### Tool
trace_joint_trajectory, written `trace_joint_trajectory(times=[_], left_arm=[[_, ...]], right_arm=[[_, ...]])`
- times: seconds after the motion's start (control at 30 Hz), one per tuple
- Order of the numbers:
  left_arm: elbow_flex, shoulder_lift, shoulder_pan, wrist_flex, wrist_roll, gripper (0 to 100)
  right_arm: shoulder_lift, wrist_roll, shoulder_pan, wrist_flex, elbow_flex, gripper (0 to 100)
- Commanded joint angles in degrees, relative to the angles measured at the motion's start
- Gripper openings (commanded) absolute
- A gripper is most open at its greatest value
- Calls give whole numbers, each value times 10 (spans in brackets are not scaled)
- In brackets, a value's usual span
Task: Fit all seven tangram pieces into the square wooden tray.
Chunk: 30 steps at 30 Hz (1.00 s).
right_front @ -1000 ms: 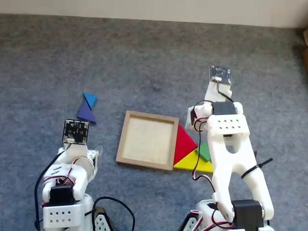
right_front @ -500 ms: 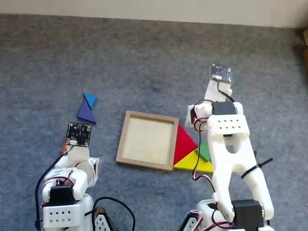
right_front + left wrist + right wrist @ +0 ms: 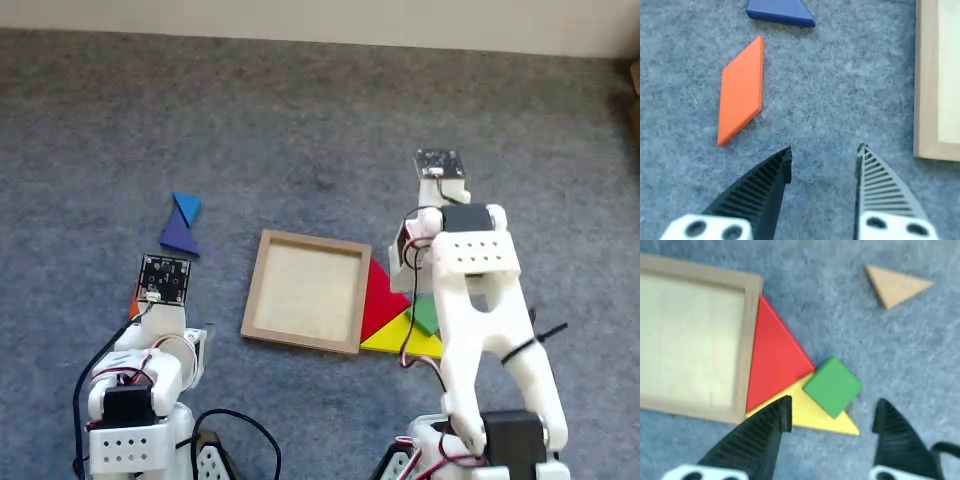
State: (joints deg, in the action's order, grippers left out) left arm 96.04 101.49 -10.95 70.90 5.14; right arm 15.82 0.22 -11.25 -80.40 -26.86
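Observation:
The square wooden tray [image 3: 256,290] lies empty between the two arms, its rim also in the left wrist view [image 3: 925,80] and the right wrist view [image 3: 748,340]. Against its right side lie a red triangle [image 3: 775,362], a yellow triangle [image 3: 812,415] and a green square [image 3: 832,386]. A tan triangle [image 3: 895,285] lies farther off. My right gripper [image 3: 834,402] hangs open above the green square and yellow triangle. My left gripper [image 3: 824,150] is open over bare carpet, near an orange parallelogram [image 3: 741,90] and a dark blue triangle [image 3: 781,11].
A light blue triangle [image 3: 186,208] touches the dark blue triangle [image 3: 179,237] left of the tray. Grey carpet covers the whole surface, with open room behind the tray. The right arm [image 3: 475,300] stands over the pieces right of the tray.
The right arm's wrist has swung a little to the left. The left arm drew back slightly, uncovering a sliver of the orange piece. No piece has moved.

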Motion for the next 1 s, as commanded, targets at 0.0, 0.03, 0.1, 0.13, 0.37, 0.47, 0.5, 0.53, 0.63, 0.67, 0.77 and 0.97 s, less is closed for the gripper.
trace_joint_trajectory(times=[0.0, 0.03, 0.1, 0.13, 0.37, 0.47, 0.5, 0.53, 0.63, 0.67, 0.77, 0.97], left_arm=[[12, 29, -3, 3, -5, 213], [12, 29, -3, 3, -5, 213], [12, 29, -3, 3, -5, 213], [12, 29, -3, 3, -5, 213], [12, 29, -3, 3, -5, 213], [12, 29, -3, 3, -5, 213], [12, 29, -3, 3, -5, 213], [12, 29, -3, 3, -5, 213], [12, 29, -3, 3, -5, 213], [12, 29, -3, 3, -5, 213], [12, 29, -3, 3, -5, 213], [12, 29, -3, 3, -5, 213]], right_arm=[[-33, 7, 5, -22, 56, 296], [-46, 7, 5, -22, 60, 296], [-73, 11, 4, -21, 62, 296], [-86, 11, 4, -21, 62, 296], [-151, 50, 7, 58, 51, 296], [-175, 96, 23, 69, 44, 296], [-182, 105, 32, 69, 44, 296], [-186, 113, 46, 69, 44, 296], [-197, 154, 95, 69, 44, 296], [-201, 175, 112, 69, 44, 296], [-201, 237, 160, 69, 44, 296], [-172, 285, 238, 61, 69, 296]])
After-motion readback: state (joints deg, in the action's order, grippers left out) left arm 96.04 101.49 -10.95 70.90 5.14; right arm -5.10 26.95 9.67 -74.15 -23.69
